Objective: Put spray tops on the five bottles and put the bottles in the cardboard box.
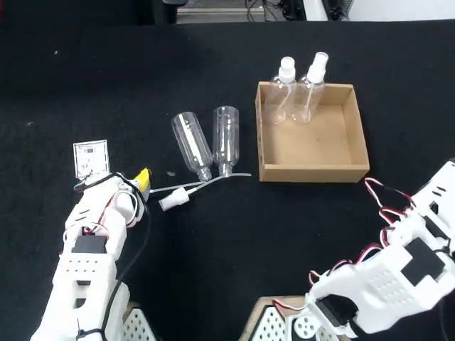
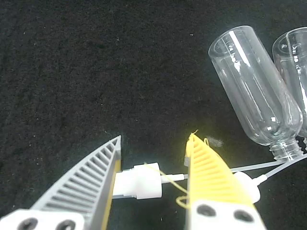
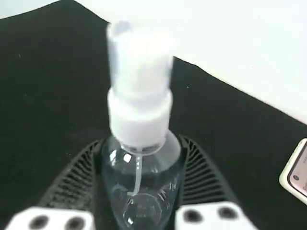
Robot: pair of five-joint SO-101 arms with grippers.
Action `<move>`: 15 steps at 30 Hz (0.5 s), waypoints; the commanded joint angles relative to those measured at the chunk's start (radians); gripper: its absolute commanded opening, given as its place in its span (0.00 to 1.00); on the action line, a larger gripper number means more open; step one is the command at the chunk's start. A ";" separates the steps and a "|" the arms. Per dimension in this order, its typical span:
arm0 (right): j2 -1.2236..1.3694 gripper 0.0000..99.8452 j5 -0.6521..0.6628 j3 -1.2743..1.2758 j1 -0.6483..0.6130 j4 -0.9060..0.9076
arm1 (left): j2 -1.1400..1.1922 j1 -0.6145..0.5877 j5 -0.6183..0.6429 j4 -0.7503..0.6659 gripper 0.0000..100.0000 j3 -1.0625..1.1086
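Two clear bottles without tops lie side by side left of the cardboard box. They show as bottle and bottle in the left wrist view. Two bottles with spray tops lean in the box's far side. My left gripper is open low over the cloth, with a white spray top between its fingers. A second spray top lies just beyond the yellow finger. My right gripper is shut on a bottle fitted with a spray top, held upright.
A black cloth covers the table. A small white camera board is mounted on the left arm. The right arm is at the near right, below the box. A phone-like object shows at the edge of the right wrist view.
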 commanded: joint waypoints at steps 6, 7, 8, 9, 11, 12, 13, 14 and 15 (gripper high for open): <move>-0.039 0.01 -0.011 0.012 0.023 -0.011 | -0.015 0.015 -0.017 -0.021 0.21 -0.008; -0.067 0.01 -0.011 0.019 0.021 0.009 | -0.015 0.015 -0.017 -0.021 0.21 -0.008; -0.107 0.01 -0.011 0.027 0.018 0.040 | -0.015 0.015 -0.017 -0.021 0.21 -0.008; -0.153 0.01 -0.011 0.035 0.014 0.080 | -0.015 0.015 -0.017 -0.021 0.21 -0.008; -0.257 0.01 -0.011 0.042 -0.012 0.180 | -0.015 0.015 -0.015 -0.021 0.21 -0.008; -0.311 0.01 -0.011 0.039 -0.029 0.239 | -0.015 0.015 -0.015 -0.021 0.21 -0.008; -0.364 0.01 -0.011 0.038 -0.051 0.293 | -0.015 0.015 -0.015 -0.021 0.21 -0.008; -0.417 0.01 -0.011 0.035 -0.077 0.336 | -0.015 0.015 -0.017 -0.021 0.21 -0.008; -0.466 0.01 -0.011 0.030 -0.103 0.377 | -0.015 0.015 -0.017 -0.021 0.21 -0.008</move>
